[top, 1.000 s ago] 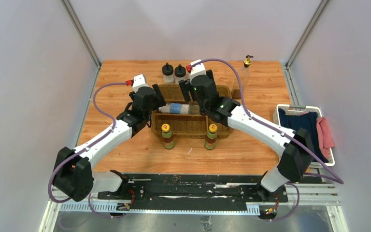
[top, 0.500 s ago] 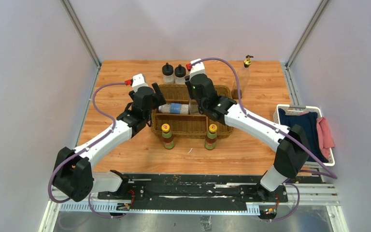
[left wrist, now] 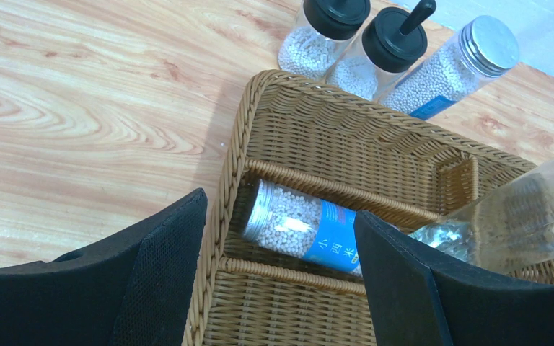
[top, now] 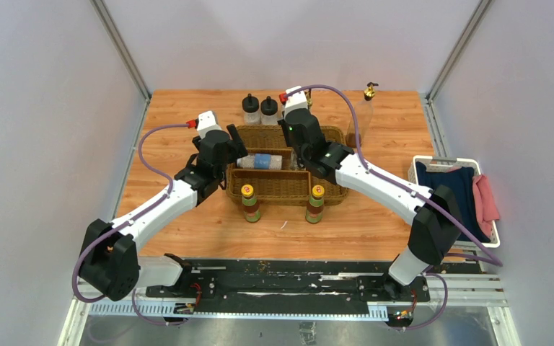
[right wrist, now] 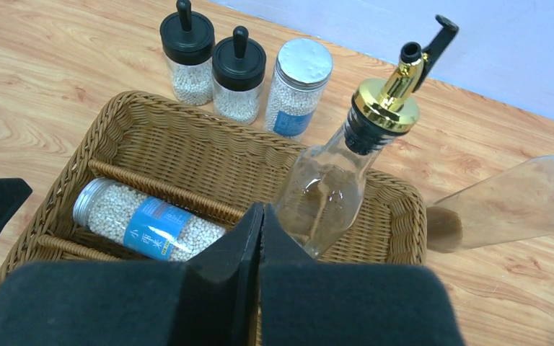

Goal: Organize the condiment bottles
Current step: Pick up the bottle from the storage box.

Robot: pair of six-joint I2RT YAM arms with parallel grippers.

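A wicker basket (top: 327, 189) stands mid-table. A grey-lidded jar (left wrist: 303, 227) with a blue label lies on its side in the basket's middle section. My left gripper (left wrist: 281, 238) hangs open over the basket's left end, its fingers astride that jar from above. A tall clear gold-topped bottle (right wrist: 332, 180) leans tilted with its base in the middle section. My right gripper (right wrist: 261, 209) is shut on nothing, fingertips just left of that bottle's base. Two black-capped jars (right wrist: 187, 50) and an upright grey-lidded jar (right wrist: 299, 83) stand behind the basket. Two yellow-capped bottles (top: 250, 203) stand in front.
A second clear gold-topped bottle (top: 368, 94) stands at the table's far right corner. A white bin (top: 420, 167) with dark and pink cloths sits off the table's right edge. Grey walls close in both sides.
My right gripper has gone from open to shut and shifted slightly toward the back of the basket. The left arm has not moved.
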